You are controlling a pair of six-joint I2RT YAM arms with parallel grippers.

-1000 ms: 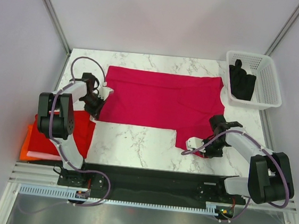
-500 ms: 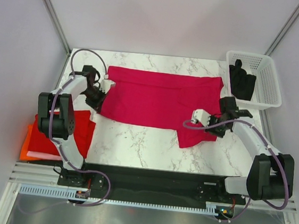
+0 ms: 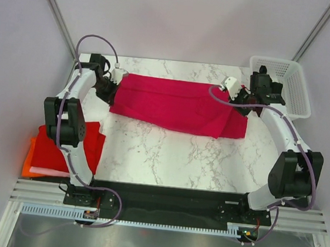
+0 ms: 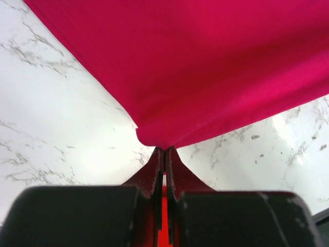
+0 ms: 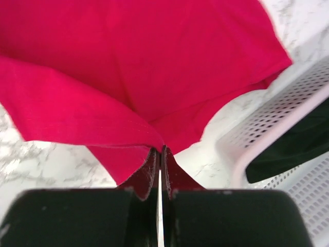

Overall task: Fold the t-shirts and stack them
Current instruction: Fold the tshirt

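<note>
A raspberry-crimson t-shirt (image 3: 176, 104) lies folded over lengthwise across the far half of the marble table. My left gripper (image 3: 108, 89) is shut on its left edge; in the left wrist view the cloth (image 4: 205, 62) hangs from the closed tips (image 4: 164, 150). My right gripper (image 3: 242, 100) is shut on its right edge near the basket; in the right wrist view the cloth (image 5: 103, 77) is pinched at the tips (image 5: 160, 150). A brighter red t-shirt (image 3: 68, 149) lies folded on an orange one (image 3: 29, 159) at the near left.
A white plastic lattice basket (image 3: 286, 89) holding dark cloth (image 3: 266, 90) stands at the far right corner, close to my right gripper; it also shows in the right wrist view (image 5: 277, 128). The table's (image 3: 167, 156) near half is bare marble except at the left.
Both grippers have carried the shirt's near edge away from me to the far side, folding the shirt over itself. The right arm moved from the near right to beside the basket.
</note>
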